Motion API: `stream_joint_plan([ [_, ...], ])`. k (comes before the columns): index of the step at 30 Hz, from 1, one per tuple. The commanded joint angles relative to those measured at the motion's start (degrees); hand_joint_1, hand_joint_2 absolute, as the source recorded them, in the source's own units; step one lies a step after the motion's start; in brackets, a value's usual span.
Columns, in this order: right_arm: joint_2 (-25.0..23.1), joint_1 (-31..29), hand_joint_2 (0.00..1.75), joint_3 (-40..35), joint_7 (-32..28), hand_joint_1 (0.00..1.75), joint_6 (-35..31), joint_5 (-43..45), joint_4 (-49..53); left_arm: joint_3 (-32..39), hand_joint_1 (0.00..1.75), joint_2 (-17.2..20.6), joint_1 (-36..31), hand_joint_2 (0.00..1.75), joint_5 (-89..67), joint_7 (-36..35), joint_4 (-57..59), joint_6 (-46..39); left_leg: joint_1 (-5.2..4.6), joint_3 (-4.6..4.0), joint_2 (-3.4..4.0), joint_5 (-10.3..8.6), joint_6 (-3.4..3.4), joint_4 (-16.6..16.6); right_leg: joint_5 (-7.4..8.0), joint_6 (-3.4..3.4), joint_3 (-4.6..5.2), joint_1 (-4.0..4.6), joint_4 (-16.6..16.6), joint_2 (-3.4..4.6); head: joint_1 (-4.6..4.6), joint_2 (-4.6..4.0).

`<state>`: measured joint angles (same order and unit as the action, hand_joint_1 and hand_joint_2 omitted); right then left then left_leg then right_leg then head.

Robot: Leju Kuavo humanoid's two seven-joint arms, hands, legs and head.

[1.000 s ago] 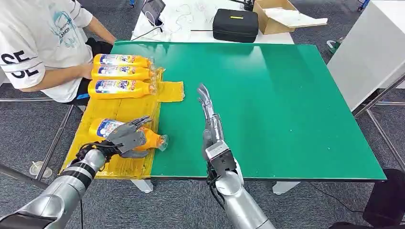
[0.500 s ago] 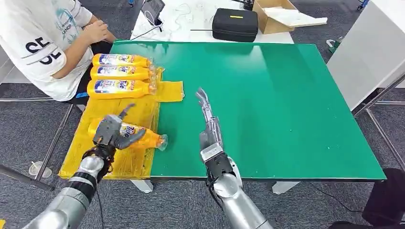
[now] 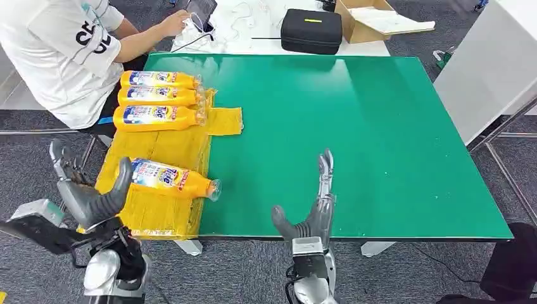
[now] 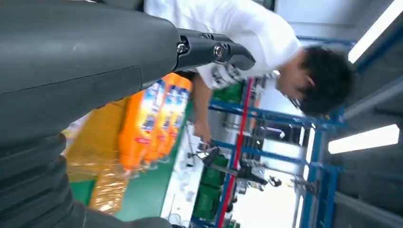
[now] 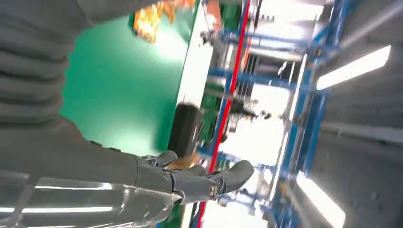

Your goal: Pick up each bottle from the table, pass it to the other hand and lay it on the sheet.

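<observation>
Orange plastic bottle lies on the crinkled yellow sheet at the green bench edge; smooth, rigid, probably slippery, best gripped mid-body. Left hand and right hand hang empty, fingers spread.

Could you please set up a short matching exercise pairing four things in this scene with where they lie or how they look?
Things:
1. Nearest bottle
2. Row of three bottles
3. Black case
4. Left hand

Places or states:
A. On the white table beyond the green table
B. Side by side at the far end of the yellow sheet
C. Open, holding nothing, off the table's near left corner
D. Alone and lying at an angle on the sheet's near part

Pairs: 1-D, 2-B, 3-A, 4-C
</observation>
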<state>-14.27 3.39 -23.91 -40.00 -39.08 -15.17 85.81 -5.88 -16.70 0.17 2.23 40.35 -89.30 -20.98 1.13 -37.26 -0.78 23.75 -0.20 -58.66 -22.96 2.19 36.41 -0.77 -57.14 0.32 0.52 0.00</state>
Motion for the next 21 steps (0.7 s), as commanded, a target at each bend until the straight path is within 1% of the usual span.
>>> stream_joint_plan([
  [1, -1.4, 9.4, 1.75, 9.2, 0.0, 0.00, -0.9, -2.6, 7.7, -3.0, 0.00, -0.9, 12.3, 1.75, -2.8, -0.3, 3.2, 1.1, -0.07, 0.64, 0.00, 0.17, 0.07, 0.2, -0.20, -0.11, -0.63, -0.02, 0.1, -0.11, -0.04, 0.00],
  [2, -1.8, 9.7, 1.75, 10.0, 0.0, 0.00, -0.9, -2.9, 7.6, -3.9, 0.00, -0.5, 12.6, 1.75, -3.6, -0.3, 5.3, 1.4, -0.04, 0.44, -0.05, 0.13, 0.08, 0.1, -0.17, -0.06, -0.46, -0.01, 0.1, -0.13, -0.02, 0.00],
  [3, -1.8, 9.7, 1.75, 10.0, 0.0, 0.00, -0.9, -2.9, 7.6, -3.9, 0.00, -0.5, 12.6, 1.75, -3.6, -0.3, 5.3, 1.4, -0.05, 0.48, 0.02, 0.15, 0.09, 0.1, -0.17, -0.06, -0.48, 0.00, 0.1, -0.06, -0.02, 0.00],
  [4, -1.8, 9.7, 1.75, 10.0, 0.0, 0.00, -0.9, -2.9, 7.6, -3.9, 0.00, -0.5, 12.6, 1.75, -3.6, -0.3, 5.3, 1.4, -0.05, 0.35, 0.01, 0.07, 0.05, 0.1, -0.09, -0.04, -0.32, -0.03, 0.1, -0.06, 0.00, 0.00],
  [5, -1.8, 9.7, 1.75, 10.0, 0.0, 0.00, -0.9, -2.9, 7.6, -3.9, 0.00, -0.5, 12.6, 1.75, -3.6, -0.3, 5.3, 1.4, -0.05, 0.61, 0.03, 0.18, 0.08, 0.2, -0.18, -0.06, -0.59, -0.01, 0.1, -0.07, 0.00, 0.00],
  [6, -1.8, 9.7, 1.75, 10.0, 0.0, 0.00, -0.9, -2.9, 7.6, -3.9, 0.00, -0.5, 12.6, 1.75, -3.6, -0.3, 5.3, 1.4, 0.01, 0.45, 0.00, 0.22, 0.00, 0.1, -0.19, -0.07, -0.46, 0.03, 0.1, -0.07, -0.04, 0.02],
  [7, -2.5, 9.6, 1.75, 10.7, 0.0, 0.00, -0.9, -3.8, 6.9, -4.2, 0.00, -0.4, 12.3, 1.75, -4.0, -0.3, 7.8, 1.3, -0.01, 0.59, 0.04, 0.26, 0.03, 0.1, -0.23, -0.10, -0.59, 0.03, 0.1, -0.06, -0.02, 0.00],
  [8, -2.8, 9.6, 1.75, 11.1, 0.0, 0.00, -0.9, -4.3, 5.7, -4.1, 0.00, -0.5, 12.3, 1.75, -4.1, -0.4, 9.1, 1.0, -0.05, 0.38, 0.02, 0.17, 0.00, 0.1, -0.16, -0.08, -0.35, -0.02, 0.0, -0.06, -0.04, 0.00],
  [10, -2.6, 9.3, 1.75, 10.7, 0.0, 0.00, -0.9, -3.3, 5.4, -3.9, 0.00, -0.7, 12.1, 1.75, -2.2, -0.3, 10.6, 2.5, -0.02, 0.60, 0.01, 0.19, 0.00, 0.2, -0.18, -0.11, -0.60, 0.01, 0.1, -0.07, -0.02, 0.00],
  [11, -2.5, 9.0, 1.75, 10.2, 0.0, 0.00, -0.9, -2.3, 5.0, -3.9, 0.00, -0.7, 12.0, 1.75, -2.1, -0.3, 9.8, 2.5, -0.03, 0.72, 0.02, 0.24, 0.02, 0.2, -0.22, -0.13, -0.71, 0.02, 0.1, -0.08, -0.02, 0.00],
  [13, -2.6, 8.7, 1.75, 9.9, 0.0, 0.00, -0.9, -2.6, 4.6, -3.9, 0.00, -1.0, 11.7, 1.75, -1.4, -0.3, 8.5, 2.8, 0.01, 0.43, 0.03, 0.19, -0.01, 0.1, -0.14, -0.10, -0.42, 0.04, 0.1, -0.04, -0.02, 0.00],
  [14, -2.7, 8.7, 1.75, 10.0, 0.0, 0.00, -0.9, -2.7, 4.5, -3.9, 0.00, -1.0, 11.5, 1.75, -1.4, -0.3, 8.6, 2.7, 0.00, 0.52, 0.04, 0.21, 0.01, 0.1, -0.16, -0.11, -0.51, 0.04, 0.1, -0.05, -0.02, 0.00],
  [17, -2.7, 8.7, 1.75, 10.0, 0.0, 0.00, -0.9, -2.7, 4.5, -3.9, 0.00, -1.0, 11.5, 1.75, -1.4, -0.3, 8.6, 2.7, 0.01, 0.35, 0.03, 0.16, -0.02, 0.1, -0.11, -0.08, -0.33, 0.03, 0.1, -0.03, -0.02, 0.00],
  [18, -2.6, 8.7, 1.75, 9.9, 0.0, 0.00, -0.9, -2.6, 4.4, -3.8, 0.00, -1.2, 11.3, 1.75, -1.1, -0.3, 8.5, 2.6, 0.00, 0.54, 0.04, 0.21, 0.01, 0.1, -0.17, -0.11, -0.52, 0.03, 0.1, -0.05, -0.02, 0.00],
  [21, -2.6, 8.7, 1.75, 10.0, 0.0, 0.00, -0.9, -2.2, 3.8, -3.2, 0.00, -1.3, 11.3, 1.75, -0.2, -0.3, 7.2, 2.5, 0.01, 0.35, 0.01, 0.15, -0.02, 0.1, -0.11, -0.08, -0.33, 0.02, 0.1, -0.05, -0.02, 0.00],
])
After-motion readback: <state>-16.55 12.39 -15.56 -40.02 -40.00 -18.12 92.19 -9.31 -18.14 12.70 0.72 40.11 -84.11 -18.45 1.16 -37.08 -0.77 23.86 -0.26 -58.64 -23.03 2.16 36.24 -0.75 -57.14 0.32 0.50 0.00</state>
